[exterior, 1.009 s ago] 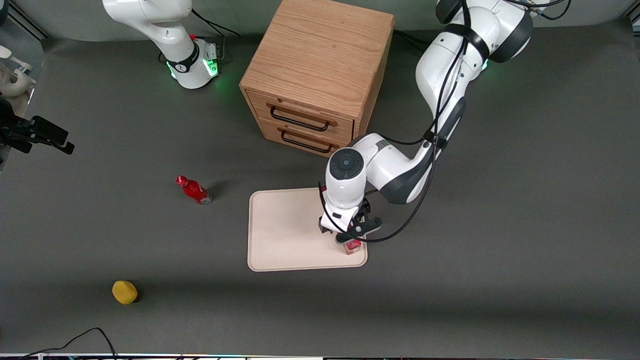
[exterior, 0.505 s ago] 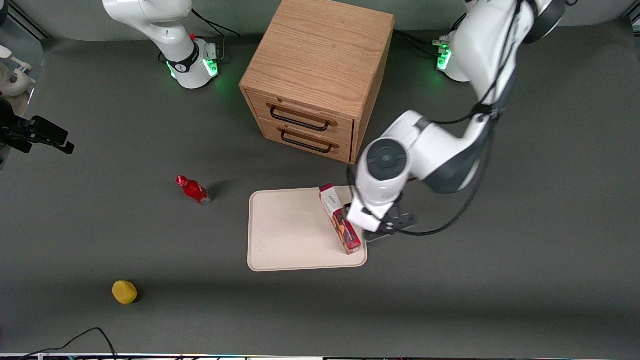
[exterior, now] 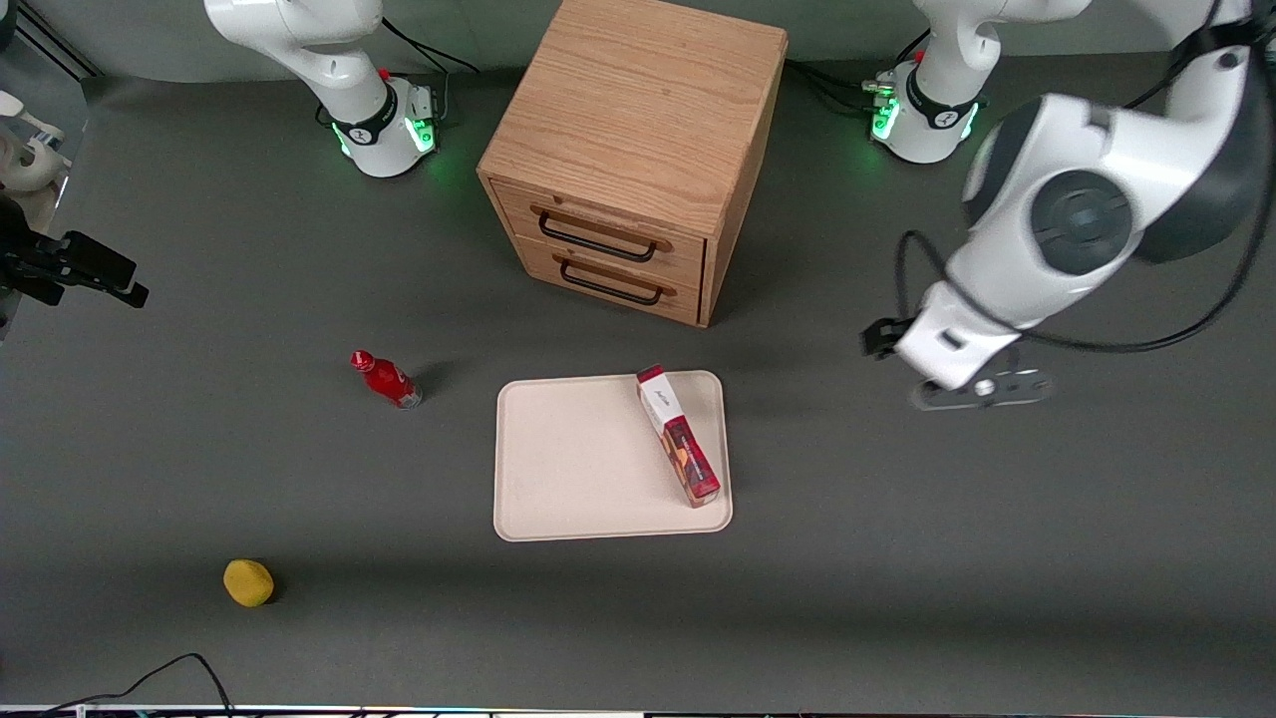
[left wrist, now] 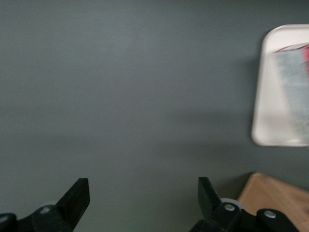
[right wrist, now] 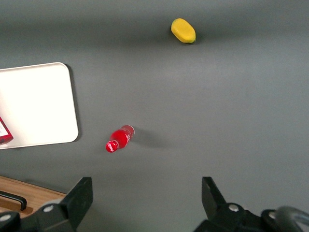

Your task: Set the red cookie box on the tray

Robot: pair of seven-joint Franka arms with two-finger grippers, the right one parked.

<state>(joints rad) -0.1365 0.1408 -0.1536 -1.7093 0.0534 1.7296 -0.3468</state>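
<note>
Lying flat, the box (exterior: 678,435) rested on the tray (exterior: 578,469) along its edge toward the working arm; the gripper (left wrist: 144,200) hung well clear over bare table, jaws wide and empty; retreating gently would suffice, I judged.

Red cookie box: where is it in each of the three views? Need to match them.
Front view: red cookie box lies on the tray, along the edge toward the working arm.
Left wrist view: box blurred, on the tray; gripper open over bare table.
Right wrist view: only a corner of the box shows, on the tray.
Shared landmark: the tray.
</note>
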